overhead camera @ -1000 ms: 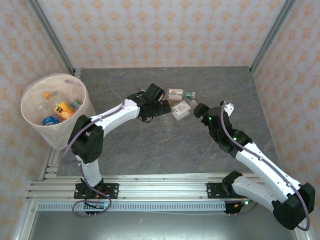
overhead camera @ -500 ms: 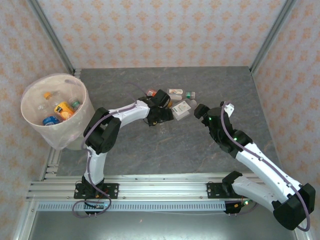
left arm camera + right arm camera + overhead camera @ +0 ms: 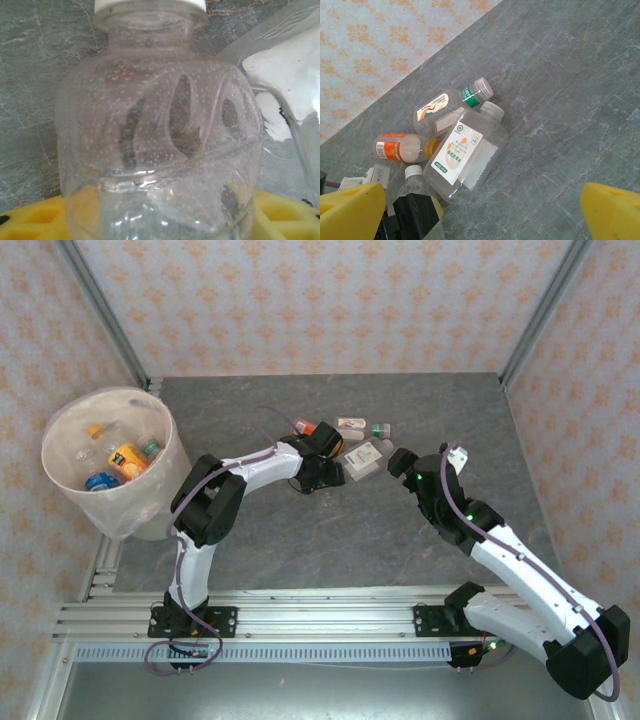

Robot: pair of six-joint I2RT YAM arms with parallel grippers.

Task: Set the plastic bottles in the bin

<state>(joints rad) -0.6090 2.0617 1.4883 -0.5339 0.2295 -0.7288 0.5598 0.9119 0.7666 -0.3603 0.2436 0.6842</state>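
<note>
We are finding the clear white-capped bottle (image 3: 160, 125) lying in the cluster at the middle of the surface (image 3: 400, 540), between the left gripper's (image 3: 322, 473) yellow pads (image 3: 30, 222). We cannot tell whether they are clamping it. Being smooth and rounded, it could be squirting free or knocking the 3 neighbouring bottles (image 3: 467, 157) away. The right gripper (image 3: 481, 210) is hovering spread wide, holding nothing. The bin (image 3: 120, 515), well apart at the left, is holding several binned bottles (image 3: 128, 458).
</note>
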